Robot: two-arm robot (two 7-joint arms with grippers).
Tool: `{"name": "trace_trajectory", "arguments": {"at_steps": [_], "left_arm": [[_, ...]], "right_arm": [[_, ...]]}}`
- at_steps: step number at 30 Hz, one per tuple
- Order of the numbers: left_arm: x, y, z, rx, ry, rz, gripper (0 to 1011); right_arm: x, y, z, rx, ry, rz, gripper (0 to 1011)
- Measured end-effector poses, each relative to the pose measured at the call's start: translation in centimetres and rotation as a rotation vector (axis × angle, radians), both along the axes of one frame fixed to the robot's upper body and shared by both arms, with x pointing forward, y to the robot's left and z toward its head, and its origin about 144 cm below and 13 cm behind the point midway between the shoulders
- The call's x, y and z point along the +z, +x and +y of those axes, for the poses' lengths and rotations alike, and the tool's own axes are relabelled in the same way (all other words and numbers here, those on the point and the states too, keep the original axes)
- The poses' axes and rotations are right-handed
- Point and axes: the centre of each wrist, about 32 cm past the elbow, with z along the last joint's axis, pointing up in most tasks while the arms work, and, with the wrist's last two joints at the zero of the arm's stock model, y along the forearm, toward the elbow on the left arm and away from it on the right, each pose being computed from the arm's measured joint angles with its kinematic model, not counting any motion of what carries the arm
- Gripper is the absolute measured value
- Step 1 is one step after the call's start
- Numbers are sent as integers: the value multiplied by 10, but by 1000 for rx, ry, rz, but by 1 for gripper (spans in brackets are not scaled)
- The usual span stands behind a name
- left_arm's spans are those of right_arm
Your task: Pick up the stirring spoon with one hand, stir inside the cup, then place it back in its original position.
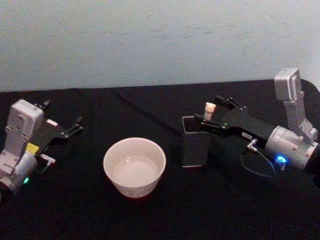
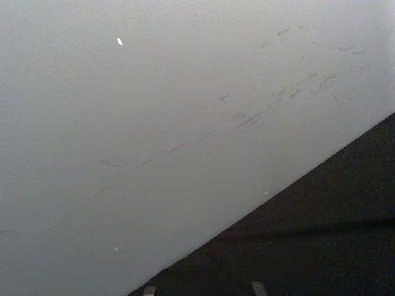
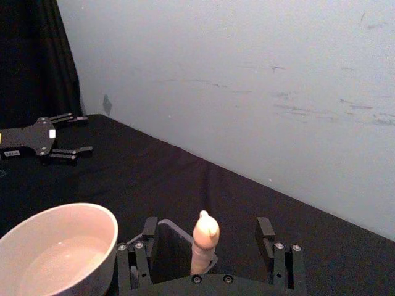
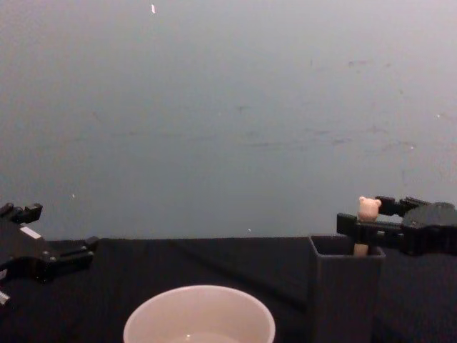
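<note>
The stirring spoon (image 1: 209,110) stands upright in the dark grey square holder (image 1: 194,145), its bear-head handle (image 4: 369,208) sticking out above the rim. My right gripper (image 1: 212,114) is open at handle height, one finger on each side of the handle (image 3: 205,239) with clear gaps. The spoon's bowl is hidden inside the holder (image 4: 345,286). Left of the holder sits the wide cream cup (image 1: 134,166), its rim also seen in the right wrist view (image 3: 58,246). My left gripper (image 1: 64,116) rests open at the table's left, away from the cup.
Black cloth covers the table (image 1: 150,110), which ends at a pale wall (image 1: 160,40) close behind. A blue-lit cable (image 1: 257,165) loops by the right wrist. Bare cloth lies in front of the cup and holder.
</note>
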Motion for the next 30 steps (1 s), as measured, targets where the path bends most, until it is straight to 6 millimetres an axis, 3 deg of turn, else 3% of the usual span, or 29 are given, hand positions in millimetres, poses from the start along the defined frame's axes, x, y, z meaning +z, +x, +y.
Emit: {"name": "trace_trajectory", "arguments": {"at_steps": [30], "left_arm": [[0, 0, 0, 0, 0, 0, 1001]], "right_arm": [[0, 8, 1, 8, -5, 29, 1002]]}}
